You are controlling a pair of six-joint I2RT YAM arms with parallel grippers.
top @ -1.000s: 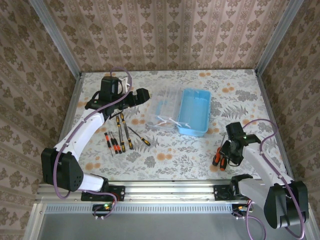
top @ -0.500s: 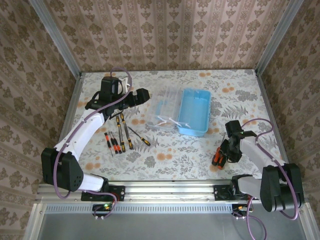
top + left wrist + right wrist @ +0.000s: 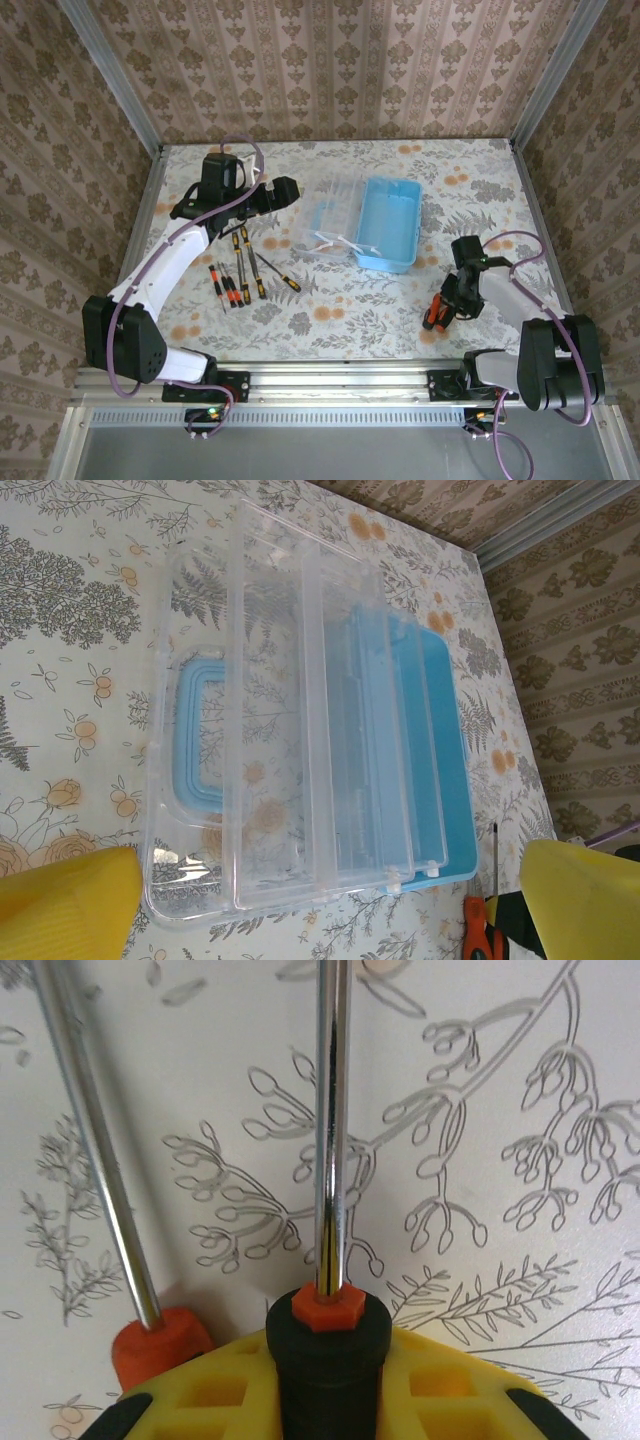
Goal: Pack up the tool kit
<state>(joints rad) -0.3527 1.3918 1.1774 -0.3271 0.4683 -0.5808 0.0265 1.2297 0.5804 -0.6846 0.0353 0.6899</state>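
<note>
The tool kit case lies open mid-table: clear lid [image 3: 333, 215] with blue handle [image 3: 195, 735] on the left, light-blue base [image 3: 390, 222] on the right. My left gripper [image 3: 287, 190] hovers open just left of the lid, its yellow fingers [image 3: 62, 908] wide apart with nothing between them. Several slim orange-and-black screwdrivers [image 3: 236, 270] lie on the table to the left. My right gripper [image 3: 446, 306] is low at the front right, shut on the black handle of a screwdriver [image 3: 330, 1210]. A second screwdriver [image 3: 100, 1180] lies beside it on the left.
The floral tablecloth [image 3: 340, 310] spreads around the case. Patterned walls and metal frame posts [image 3: 110, 75] enclose the table on three sides. One more screwdriver [image 3: 484, 928] lies near the case's front corner.
The right arm has folded inward and its gripper has shifted slightly left at the two screwdrivers. The left arm and the case have not moved.
</note>
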